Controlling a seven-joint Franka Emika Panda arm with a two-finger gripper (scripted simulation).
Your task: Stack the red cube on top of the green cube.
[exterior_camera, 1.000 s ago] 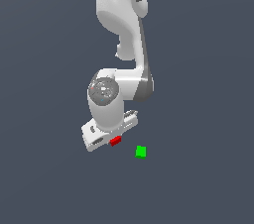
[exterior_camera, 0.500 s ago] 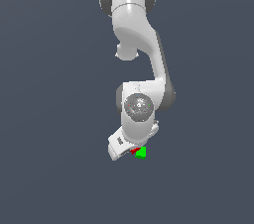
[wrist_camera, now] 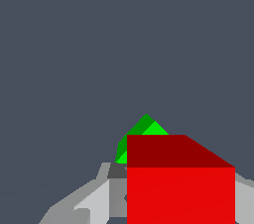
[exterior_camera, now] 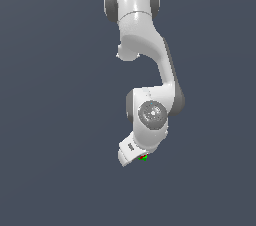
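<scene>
Arm point(exterior_camera: 150, 70) is seen folded down over a plain dark grey floor point(exterior_camera: 60, 120), with the gripper point(exterior_camera: 142, 157) at its lowest end in the exterior view. Only a few pixels of the red cube point(exterior_camera: 142, 156) and the green cube point(exterior_camera: 144, 159) are made out there, at the edge of the white hand; the rest of both is hidden behind the gripper body. Red and green are seen touching or overlapping in that view; which is higher cannot be told from it.

In the wrist view the red cube point(wrist_camera: 181, 183) is shown very large and close, cut off by the frame edge, between grey finger parts point(wrist_camera: 94, 200) on either side. It appears to be held by the gripper; actual pad contact is hidden by the cube itself. The fingers are set narrow, about the cube's width.

The green cube point(wrist_camera: 144, 134) is seen only as a corner peeking past the far edge of the red cube, most of it occluded. It is directly beyond the red cube along the camera's line of sight. Whether the two cubes are in contact or a gap is left cannot be told. The green cube's resting surface is hidden too.
</scene>
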